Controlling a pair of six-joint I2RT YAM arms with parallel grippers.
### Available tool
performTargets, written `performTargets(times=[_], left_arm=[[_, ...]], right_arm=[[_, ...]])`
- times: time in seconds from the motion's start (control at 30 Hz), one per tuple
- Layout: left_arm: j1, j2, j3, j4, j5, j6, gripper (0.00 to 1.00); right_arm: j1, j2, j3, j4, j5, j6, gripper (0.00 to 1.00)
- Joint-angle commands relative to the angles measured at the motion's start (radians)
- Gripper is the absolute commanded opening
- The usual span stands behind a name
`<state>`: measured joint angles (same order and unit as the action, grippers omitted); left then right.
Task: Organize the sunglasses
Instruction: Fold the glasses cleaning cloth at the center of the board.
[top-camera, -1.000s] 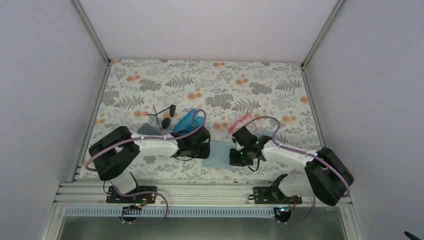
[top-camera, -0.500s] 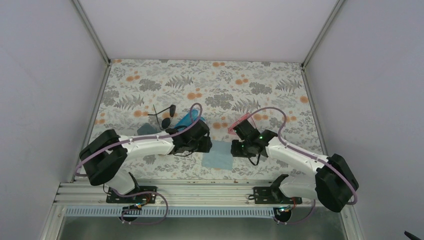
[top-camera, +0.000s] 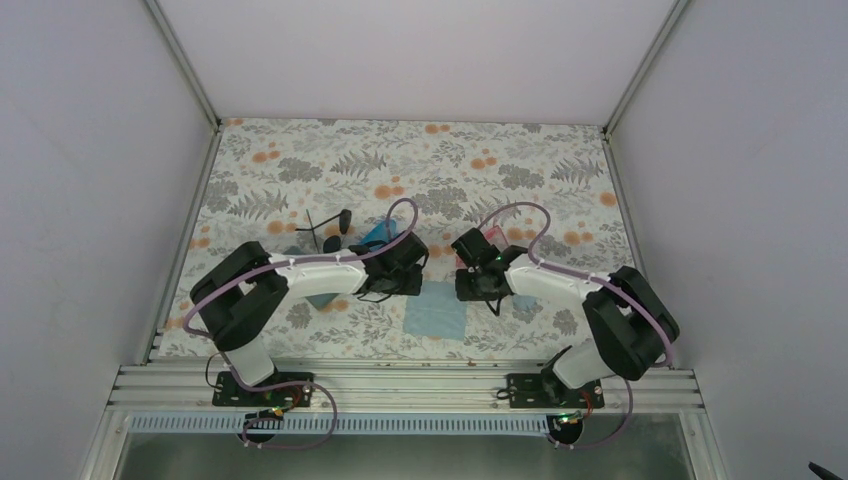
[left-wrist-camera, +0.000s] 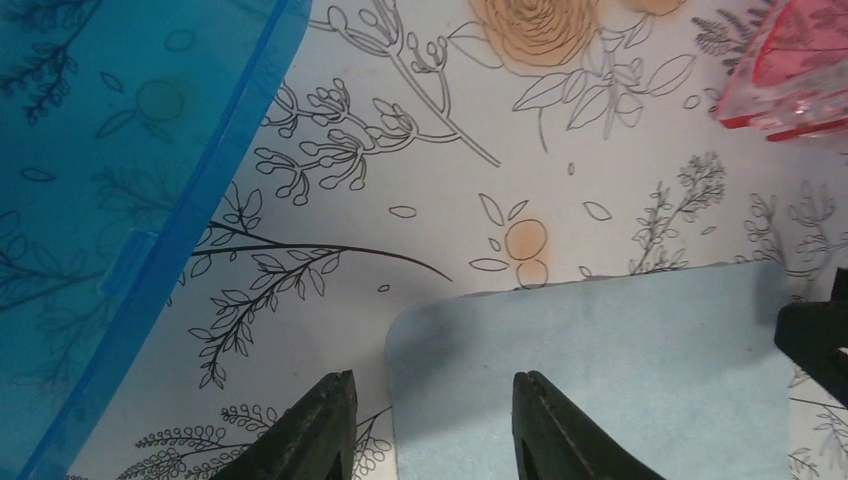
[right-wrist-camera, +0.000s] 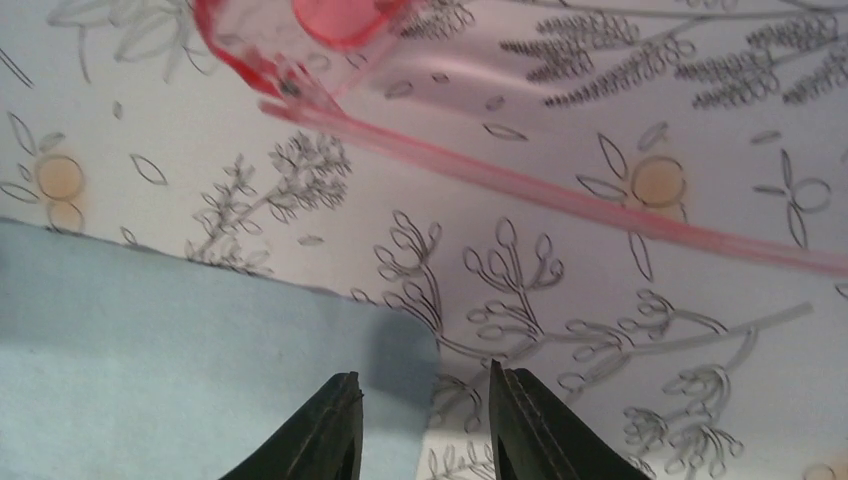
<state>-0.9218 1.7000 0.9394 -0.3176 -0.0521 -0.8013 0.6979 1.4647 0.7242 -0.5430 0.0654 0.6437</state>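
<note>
Floral tabletop (top-camera: 560, 150) carries translucent pink-red plastic sunglasses (right-wrist-camera: 335, 18) just ahead of the right fingers (right-wrist-camera: 325, 435), one temple stretching rightward; these and the left fingers (left-wrist-camera: 320, 430) stand slightly parted, empty, at a light blue cloth (right-wrist-camera: 150, 350).

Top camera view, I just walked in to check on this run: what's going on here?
Both arms lean over a light blue cloth lying flat on the table. The left claw and right claw are open, each at one corner of it, holding nothing. The pink sunglasses lie just beyond the right claw. The black sunglasses sit near the blue case.
</note>
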Motion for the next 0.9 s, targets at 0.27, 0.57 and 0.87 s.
performTargets(times=[0.27, 0.57, 0.87], left_arm=[[0.005, 0.063, 0.041, -0.009, 0.025, 0.006, 0.35], [0.005, 0.101, 0.051, -0.010, 0.043, 0.029, 0.24], [0.006, 0.101, 0.063, -0.021, 0.019, 0.035, 0.12]], right_arm=[[-0.007, 0.081, 0.037, 0.061, 0.056, -0.044, 0.24], [-0.008, 0.094, 0.034, 0.069, 0.011, -0.068, 0.10], [-0.010, 0.102, 0.039, 0.073, 0.024, -0.076, 0.04]])
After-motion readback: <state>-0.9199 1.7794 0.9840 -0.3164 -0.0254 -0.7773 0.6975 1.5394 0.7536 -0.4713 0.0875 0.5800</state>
